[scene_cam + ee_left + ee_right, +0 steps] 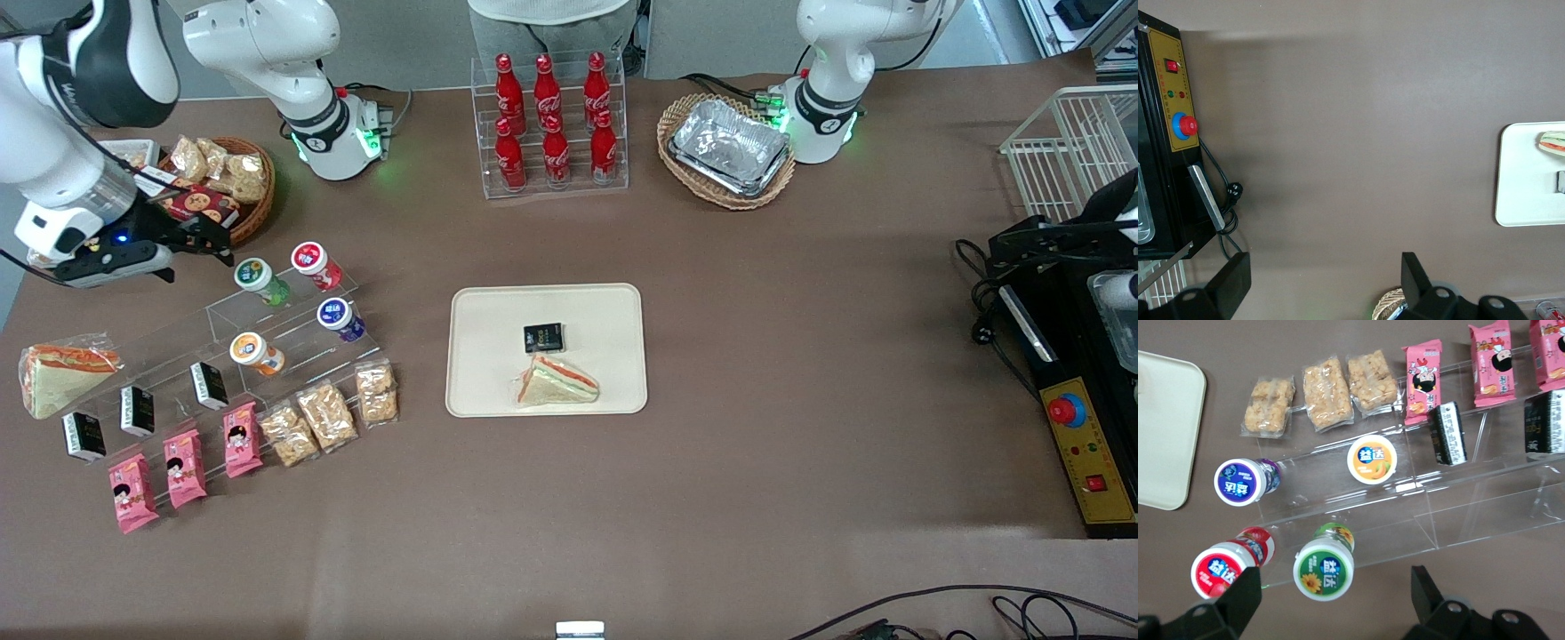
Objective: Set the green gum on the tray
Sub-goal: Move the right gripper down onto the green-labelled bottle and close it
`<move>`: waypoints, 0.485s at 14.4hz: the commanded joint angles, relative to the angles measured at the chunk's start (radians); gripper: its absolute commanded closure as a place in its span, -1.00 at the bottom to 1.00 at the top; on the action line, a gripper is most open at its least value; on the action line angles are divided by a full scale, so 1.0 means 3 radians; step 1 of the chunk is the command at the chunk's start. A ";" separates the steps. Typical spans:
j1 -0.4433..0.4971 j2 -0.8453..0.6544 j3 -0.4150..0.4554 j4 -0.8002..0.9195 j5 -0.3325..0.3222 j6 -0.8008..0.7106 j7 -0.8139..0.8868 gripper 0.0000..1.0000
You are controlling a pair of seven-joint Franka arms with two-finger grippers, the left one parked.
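The green gum [259, 279] is a small bottle with a green body and a white lid with a green label. It lies on the top step of a clear acrylic stand [222, 342], beside the red gum bottle [316, 264]. In the right wrist view the green gum [1325, 568] lies between my two open fingers, which stand wide apart and clear of it. My gripper [191, 253] hovers high above the stand, beside the green gum toward the working arm's end. The cream tray [480, 391] lies at the table's middle, holding a black packet [543, 337] and a sandwich [558, 380].
The stand also holds a purple gum bottle [340, 319], an orange gum bottle [256, 353], black packets [210, 385], pink snack packs [185, 467] and biscuit bags [327, 414]. A wrapped sandwich [62, 377] lies beside it. A snack basket [222, 182], cola rack [551, 120] and foil-tray basket [727, 149] stand farther back.
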 commanded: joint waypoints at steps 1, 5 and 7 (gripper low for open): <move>0.0016 -0.0114 0.0022 -0.0316 0.0017 0.0334 0.0072 -1.00; 0.0016 -0.0129 0.0022 -0.0556 0.0002 0.0565 0.0072 -1.00; 0.0016 -0.0135 0.0022 -0.0628 -0.0003 0.0636 0.0072 -1.00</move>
